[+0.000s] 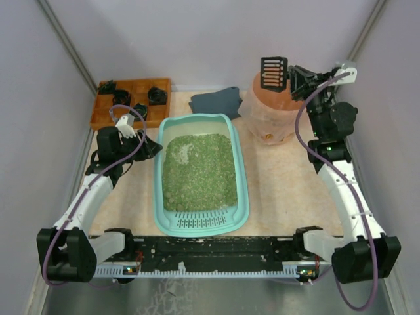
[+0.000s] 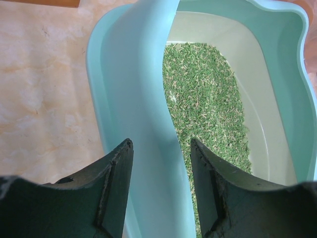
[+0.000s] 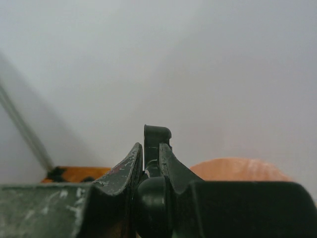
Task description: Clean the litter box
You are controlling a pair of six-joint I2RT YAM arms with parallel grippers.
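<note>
The left claw [image 2: 161, 148] is pinching the left wall of the litter box [image 1: 200, 223], centred on the tabletop [image 1: 282, 190], while the right claw [image 3: 151, 148], clamped on the slotted scoop [image 1: 273, 72], is holding it over the pink-lined bin [image 1: 272, 118], seemingly emptying it; next, a careful swing down into the litter [image 1: 200, 174]
</note>
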